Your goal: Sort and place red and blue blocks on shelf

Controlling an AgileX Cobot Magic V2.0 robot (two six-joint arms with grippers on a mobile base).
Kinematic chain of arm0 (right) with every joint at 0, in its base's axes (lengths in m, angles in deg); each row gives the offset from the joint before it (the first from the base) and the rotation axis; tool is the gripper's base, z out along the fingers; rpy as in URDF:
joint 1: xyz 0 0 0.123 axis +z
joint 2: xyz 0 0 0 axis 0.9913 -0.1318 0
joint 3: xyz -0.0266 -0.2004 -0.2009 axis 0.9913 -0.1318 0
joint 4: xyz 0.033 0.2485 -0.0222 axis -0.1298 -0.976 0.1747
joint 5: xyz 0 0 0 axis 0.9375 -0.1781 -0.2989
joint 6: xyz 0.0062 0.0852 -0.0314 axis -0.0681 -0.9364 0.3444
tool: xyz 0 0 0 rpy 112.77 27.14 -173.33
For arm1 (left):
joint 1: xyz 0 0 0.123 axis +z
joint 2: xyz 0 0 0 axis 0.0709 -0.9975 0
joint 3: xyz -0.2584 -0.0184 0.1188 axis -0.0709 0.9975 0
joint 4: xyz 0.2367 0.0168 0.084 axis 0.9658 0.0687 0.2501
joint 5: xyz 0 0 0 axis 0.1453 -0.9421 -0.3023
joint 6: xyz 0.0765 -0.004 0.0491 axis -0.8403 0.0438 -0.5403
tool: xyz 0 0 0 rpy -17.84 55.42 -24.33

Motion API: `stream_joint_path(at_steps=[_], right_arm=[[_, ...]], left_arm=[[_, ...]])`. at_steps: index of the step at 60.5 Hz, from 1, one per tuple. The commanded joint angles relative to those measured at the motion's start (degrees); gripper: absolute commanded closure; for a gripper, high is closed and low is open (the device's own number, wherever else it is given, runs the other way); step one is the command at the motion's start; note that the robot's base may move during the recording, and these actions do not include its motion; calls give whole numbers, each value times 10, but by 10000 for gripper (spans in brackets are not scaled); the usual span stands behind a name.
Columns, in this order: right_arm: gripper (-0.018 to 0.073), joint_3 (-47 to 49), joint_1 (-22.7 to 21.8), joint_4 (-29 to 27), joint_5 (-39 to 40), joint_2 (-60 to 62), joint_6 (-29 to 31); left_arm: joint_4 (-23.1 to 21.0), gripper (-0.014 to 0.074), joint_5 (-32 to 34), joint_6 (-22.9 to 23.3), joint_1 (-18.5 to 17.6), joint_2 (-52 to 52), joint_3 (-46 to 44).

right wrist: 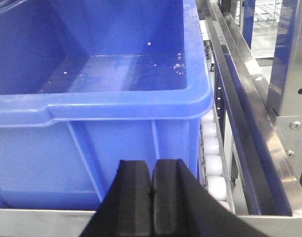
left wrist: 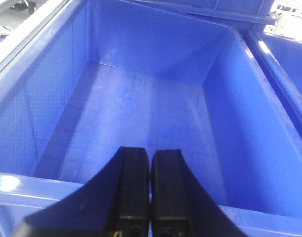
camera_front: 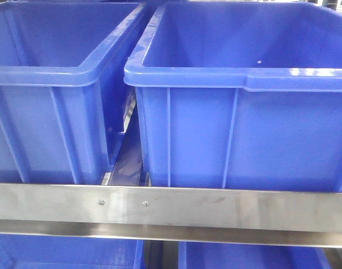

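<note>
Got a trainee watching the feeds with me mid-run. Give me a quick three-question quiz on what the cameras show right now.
1. True or false: the left end effector is holding a block.
2. What white parts run beside the right bin in the right wrist view?
A) rollers B) cables C) labels
3. How many screws show on the shelf's front rail?

Key:
1. False; its jaws are shut on nothing, in front of the empty left bin.
2. A, the rollers.
3. Two.
</note>
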Motion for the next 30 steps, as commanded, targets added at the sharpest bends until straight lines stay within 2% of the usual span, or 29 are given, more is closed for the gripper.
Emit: stream_joint_path(at_steps=[1,30], right_arm=[[486,12,-3,7,48,11,2],[486,12,-3,7,48,11,2]], left_arm=[[2,456,44,1,-3,1,-17],[2,456,44,1,-4,5,-17]])
